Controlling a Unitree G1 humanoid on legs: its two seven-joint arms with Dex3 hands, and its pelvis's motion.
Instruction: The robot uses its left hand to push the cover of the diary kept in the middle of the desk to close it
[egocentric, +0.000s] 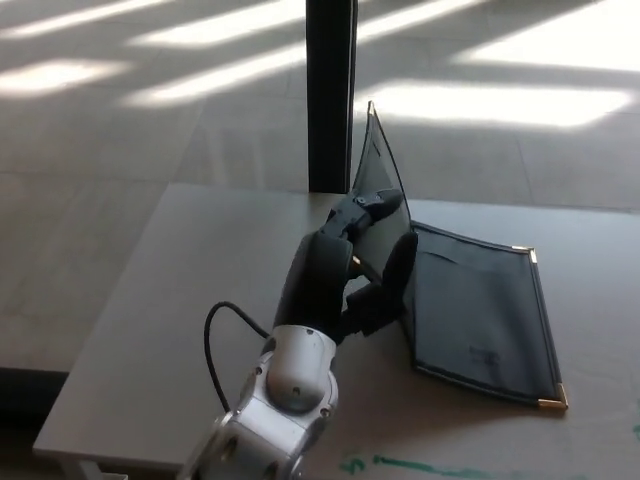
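A dark diary (480, 310) with gold corner tips lies on the grey desk (180, 300). Its right half rests flat. Its left cover (378, 165) stands nearly upright, the gold top corner high above the desk. My left hand (345, 265) is at the cover's near edge, fingers (368, 208) apart and in front of its inner face, thumb low near the spine. The hand holds nothing. My right hand does not show.
A black post (330, 95) rises from the floor just behind the desk's far edge, close to the raised cover. A black cable (215, 335) loops by my left wrist. Green marks (400, 466) lie on the desk's front edge.
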